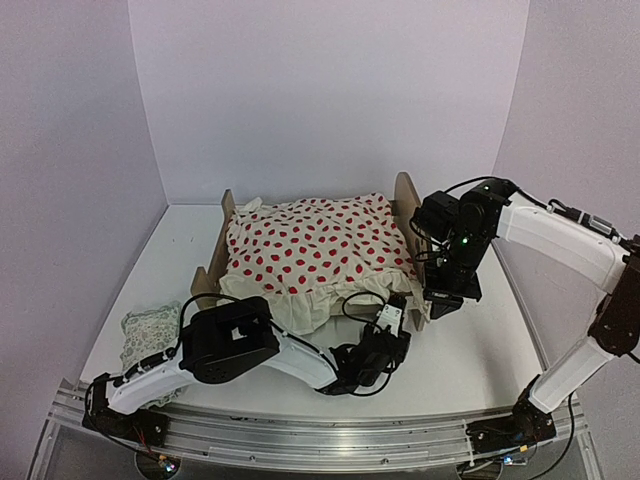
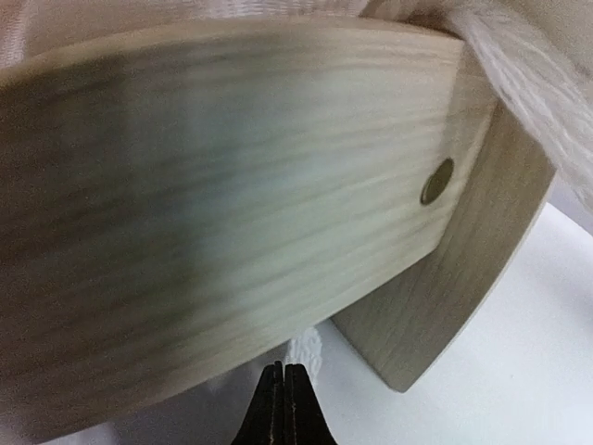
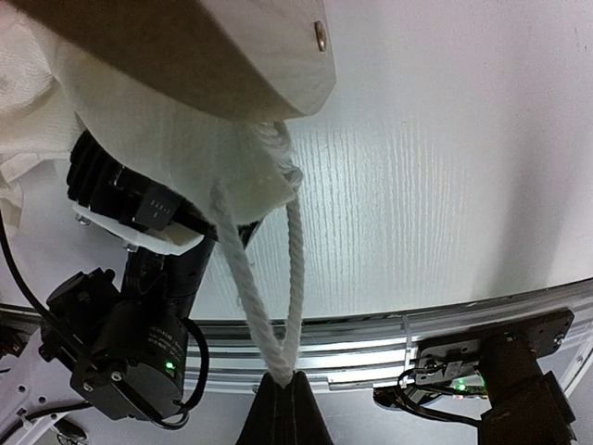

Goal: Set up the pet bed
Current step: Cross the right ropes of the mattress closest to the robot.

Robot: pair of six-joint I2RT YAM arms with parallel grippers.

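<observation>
Right end effector (image 3: 283, 385) clamped on the blanket's (image 1: 310, 250) white cord (image 3: 243, 278); left end effector (image 2: 284, 389) pinched together beside the bed (image 2: 232, 185); best to pull gently, without dragging it.

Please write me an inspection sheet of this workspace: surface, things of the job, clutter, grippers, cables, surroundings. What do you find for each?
Surface: white table, no spill seen.
Job's things: light plywood pet bed mid-table, covered by cream ruffled red-dotted blanket; mattress not visible.
Clutter: small pale green-patterned pillow on the table, left of the bed.
Grippers: left gripper, jaws shut close to the bed's side board; right gripper, jaws shut on white twisted cord loop.
Cables: black cables loop by the left wrist, over the blanket's ruffle.
Surroundings: plain pale walls; metal rail at near edge.
</observation>
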